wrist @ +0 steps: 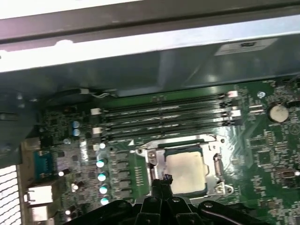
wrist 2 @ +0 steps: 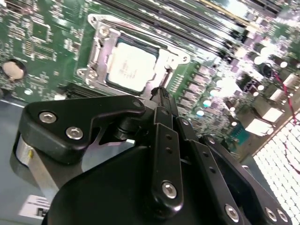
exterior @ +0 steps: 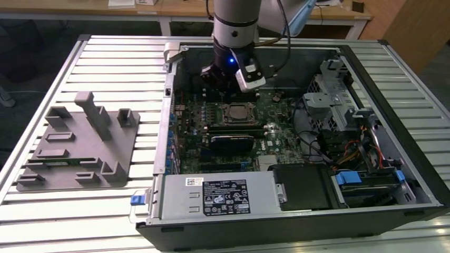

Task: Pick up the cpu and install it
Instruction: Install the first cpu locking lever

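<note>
Cpu (wrist 2: 129, 67) seated in motherboard (wrist: 262, 140) socket; gripper (wrist 2: 161, 93) above.

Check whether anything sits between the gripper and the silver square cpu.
Nothing visible does. The silver square cpu already lies in the metal-framed socket on the green motherboard, and the black gripper hovers beside it, tips together.

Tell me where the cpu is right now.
The cpu sits in its motherboard socket inside the open computer case, beside the memory slots, with the gripper above it.
</note>
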### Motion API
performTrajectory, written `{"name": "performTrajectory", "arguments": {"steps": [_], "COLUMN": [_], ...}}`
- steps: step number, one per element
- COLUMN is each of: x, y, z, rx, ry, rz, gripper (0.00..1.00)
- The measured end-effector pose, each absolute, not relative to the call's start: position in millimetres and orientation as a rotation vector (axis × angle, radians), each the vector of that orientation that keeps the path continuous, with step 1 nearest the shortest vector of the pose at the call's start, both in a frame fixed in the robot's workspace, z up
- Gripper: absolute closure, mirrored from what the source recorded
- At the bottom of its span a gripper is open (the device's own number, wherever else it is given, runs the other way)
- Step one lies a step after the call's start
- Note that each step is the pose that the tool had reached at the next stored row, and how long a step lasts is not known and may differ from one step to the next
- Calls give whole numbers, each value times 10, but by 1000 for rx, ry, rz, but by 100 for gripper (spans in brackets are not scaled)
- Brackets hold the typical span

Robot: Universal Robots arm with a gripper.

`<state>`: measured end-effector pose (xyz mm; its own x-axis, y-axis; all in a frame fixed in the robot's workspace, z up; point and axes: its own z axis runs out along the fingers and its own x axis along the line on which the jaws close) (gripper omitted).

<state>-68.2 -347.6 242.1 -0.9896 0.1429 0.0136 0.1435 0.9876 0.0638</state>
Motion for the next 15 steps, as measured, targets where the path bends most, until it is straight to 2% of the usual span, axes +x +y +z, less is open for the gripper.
{"name": "performTrajectory", "arguments": {"steps": [12, 15], "x": [-888, -900], "y": [-3476, -3477], "z": [2421, 2421], "rx": [-225, -225], "ry": [-3123, -3120], "rz": [-103, -136], "gripper": [89, 89]}}
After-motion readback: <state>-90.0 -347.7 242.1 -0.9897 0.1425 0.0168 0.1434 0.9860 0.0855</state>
